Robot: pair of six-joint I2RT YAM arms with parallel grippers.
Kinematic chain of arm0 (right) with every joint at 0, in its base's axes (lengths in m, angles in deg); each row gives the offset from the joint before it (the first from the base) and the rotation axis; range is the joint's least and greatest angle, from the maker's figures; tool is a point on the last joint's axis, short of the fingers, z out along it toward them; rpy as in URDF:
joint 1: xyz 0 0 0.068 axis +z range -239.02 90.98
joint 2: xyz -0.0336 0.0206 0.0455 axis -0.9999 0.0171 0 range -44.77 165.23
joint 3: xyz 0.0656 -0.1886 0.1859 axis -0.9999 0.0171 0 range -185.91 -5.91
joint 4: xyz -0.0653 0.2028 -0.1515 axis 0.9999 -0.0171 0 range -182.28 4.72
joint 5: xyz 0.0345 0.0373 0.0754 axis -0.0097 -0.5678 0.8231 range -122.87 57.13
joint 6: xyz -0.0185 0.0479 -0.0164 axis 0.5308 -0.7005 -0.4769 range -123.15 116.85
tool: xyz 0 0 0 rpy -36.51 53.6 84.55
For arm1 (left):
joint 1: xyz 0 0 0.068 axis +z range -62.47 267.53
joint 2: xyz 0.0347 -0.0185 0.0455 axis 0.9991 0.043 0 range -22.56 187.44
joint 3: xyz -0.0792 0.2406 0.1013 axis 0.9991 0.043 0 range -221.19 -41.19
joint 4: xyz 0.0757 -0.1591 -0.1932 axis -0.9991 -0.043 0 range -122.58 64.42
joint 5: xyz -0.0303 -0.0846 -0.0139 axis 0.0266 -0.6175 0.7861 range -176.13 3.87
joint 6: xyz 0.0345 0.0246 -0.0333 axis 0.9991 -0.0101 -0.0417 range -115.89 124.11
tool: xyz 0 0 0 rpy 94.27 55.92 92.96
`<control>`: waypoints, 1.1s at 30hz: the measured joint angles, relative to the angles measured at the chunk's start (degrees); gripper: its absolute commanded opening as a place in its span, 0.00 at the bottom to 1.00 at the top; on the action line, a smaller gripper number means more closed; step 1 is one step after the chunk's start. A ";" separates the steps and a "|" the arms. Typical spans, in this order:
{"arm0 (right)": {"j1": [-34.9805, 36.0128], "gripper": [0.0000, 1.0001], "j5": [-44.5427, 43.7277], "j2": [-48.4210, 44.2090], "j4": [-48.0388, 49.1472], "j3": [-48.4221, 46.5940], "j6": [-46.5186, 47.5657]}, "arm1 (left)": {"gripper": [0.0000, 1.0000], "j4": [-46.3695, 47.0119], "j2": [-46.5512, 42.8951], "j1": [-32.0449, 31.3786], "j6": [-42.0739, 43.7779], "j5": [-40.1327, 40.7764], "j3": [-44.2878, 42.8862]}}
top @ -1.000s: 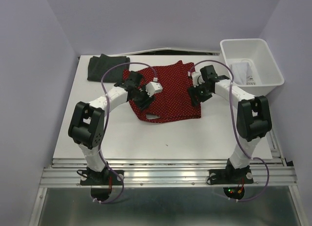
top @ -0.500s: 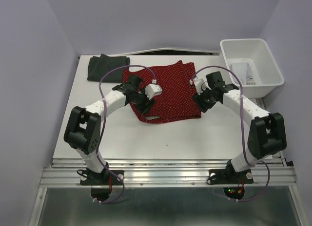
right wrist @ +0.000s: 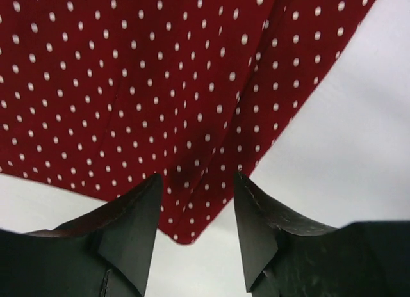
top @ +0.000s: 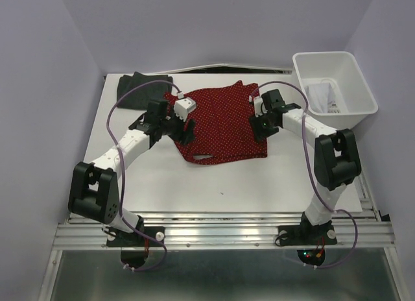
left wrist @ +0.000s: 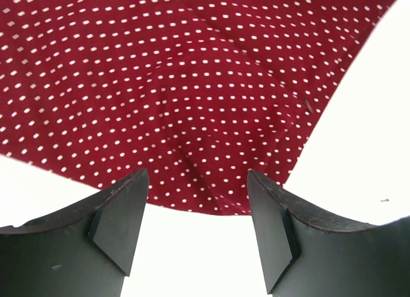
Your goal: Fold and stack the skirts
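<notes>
The red skirt with white dots (top: pixel 224 122) lies spread flat mid-table. My left gripper (top: pixel 186 130) is at its left edge, open, and in the left wrist view the red skirt (left wrist: pixel 192 86) has its hem just between the spread fingertips of the left gripper (left wrist: pixel 196 176), unclamped. My right gripper (top: pixel 259 128) is at the skirt's right side. In the right wrist view the right gripper (right wrist: pixel 197 176) stands open astride a corner of the red skirt (right wrist: pixel 192 118), and the cloth is loose. The dark skirt (top: pixel 143 90) lies folded at the back left. The white skirt (top: pixel 322 95) is in the bin.
A white plastic bin (top: pixel 328 55) stands at the back right, off the table's corner. The white table (top: pixel 214 181) shows bare surface in front of the red skirt. Purple walls close in the left, right and back sides.
My left gripper has risen at the skirt's left edge and opened wider. My right gripper has shifted slightly along the right edge, its jaws a little narrower.
</notes>
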 measured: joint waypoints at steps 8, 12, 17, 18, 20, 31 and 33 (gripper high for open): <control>0.00 0.45 0.90 6.75 -1.53 -5.27 -4.11 | 0.75 1.29 -0.24 3.30 -0.79 1.99 1.73; 0.00 0.40 1.16 7.17 -3.10 -5.42 -5.44 | 0.75 1.29 -0.79 4.85 -0.39 2.23 2.47; 0.00 0.01 2.78 7.82 -5.27 -6.78 -6.34 | 0.76 1.84 -3.50 5.18 1.84 1.97 5.20; 0.00 0.01 3.10 7.98 -5.55 -6.99 -6.56 | 0.76 1.97 -3.89 5.18 2.36 1.88 5.75; 0.00 0.01 3.82 8.00 -6.21 -7.63 -7.15 | 0.76 1.73 -4.87 5.16 4.46 1.11 7.52; -0.04 0.01 5.44 3.34 -7.06 -13.64 -9.94 | 0.80 0.11 -8.35 -2.43 15.93 3.15 11.65; -0.42 0.01 5.90 1.77 -7.02 -13.55 -10.73 | 0.81 -0.02 -8.26 -3.61 19.41 3.41 11.65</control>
